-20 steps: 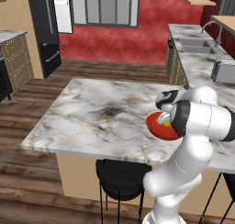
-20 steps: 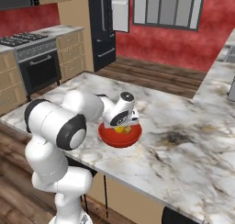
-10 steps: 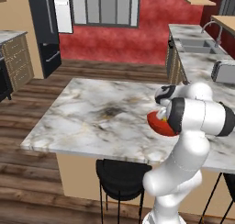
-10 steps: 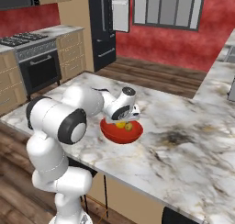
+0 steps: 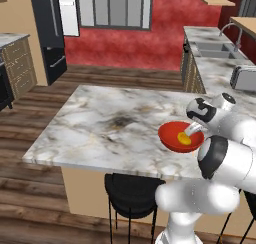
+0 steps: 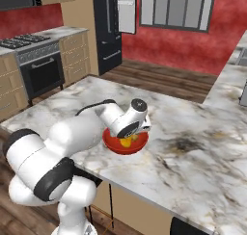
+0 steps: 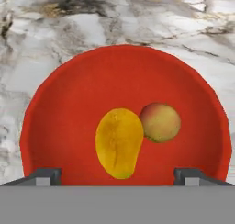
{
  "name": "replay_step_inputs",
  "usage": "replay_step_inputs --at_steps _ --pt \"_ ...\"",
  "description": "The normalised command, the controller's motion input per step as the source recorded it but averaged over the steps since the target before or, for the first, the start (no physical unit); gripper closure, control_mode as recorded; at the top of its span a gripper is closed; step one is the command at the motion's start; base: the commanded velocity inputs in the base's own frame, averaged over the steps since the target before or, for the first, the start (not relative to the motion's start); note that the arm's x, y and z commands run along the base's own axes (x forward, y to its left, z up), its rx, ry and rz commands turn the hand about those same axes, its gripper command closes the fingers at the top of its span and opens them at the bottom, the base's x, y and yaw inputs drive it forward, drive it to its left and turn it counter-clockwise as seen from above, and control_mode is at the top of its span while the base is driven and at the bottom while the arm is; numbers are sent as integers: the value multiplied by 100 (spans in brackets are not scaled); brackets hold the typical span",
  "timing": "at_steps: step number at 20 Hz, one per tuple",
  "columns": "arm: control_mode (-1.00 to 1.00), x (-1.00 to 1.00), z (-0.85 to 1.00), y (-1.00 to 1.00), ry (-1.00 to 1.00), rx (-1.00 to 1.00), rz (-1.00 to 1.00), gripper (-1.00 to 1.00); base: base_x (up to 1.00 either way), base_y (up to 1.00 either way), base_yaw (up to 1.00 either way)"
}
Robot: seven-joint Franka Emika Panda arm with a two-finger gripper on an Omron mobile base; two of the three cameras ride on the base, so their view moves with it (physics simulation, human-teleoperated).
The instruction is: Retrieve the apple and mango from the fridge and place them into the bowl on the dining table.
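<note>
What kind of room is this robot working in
A home kitchen, rendered rather than real. A black fridge stands at the back, a counter holds a sink, and an oven sits among wooden cabinets. The marble table with the red bowl serves as an island.

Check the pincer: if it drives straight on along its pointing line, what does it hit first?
Most likely the mango, lying in the bowl straight ahead of the open pincer, with the apple touching it on one side. Depth is unclear, so the gap can't be judged.
</note>
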Motion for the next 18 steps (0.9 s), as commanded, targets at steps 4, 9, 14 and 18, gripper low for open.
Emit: replay_step_inputs --at_steps 4,9,14,18 --pt "-100 -59 100 0 -17 -2 0 -100 0 0 0" --pt "-100 -79 100 1 -21 -6 0 -100 0 0 0" --pt "-100 -85 100 8 -26 -12 0 -100 0 0 0" --pt "-100 -79 100 9 -17 -16 0 -100 0 0 0"
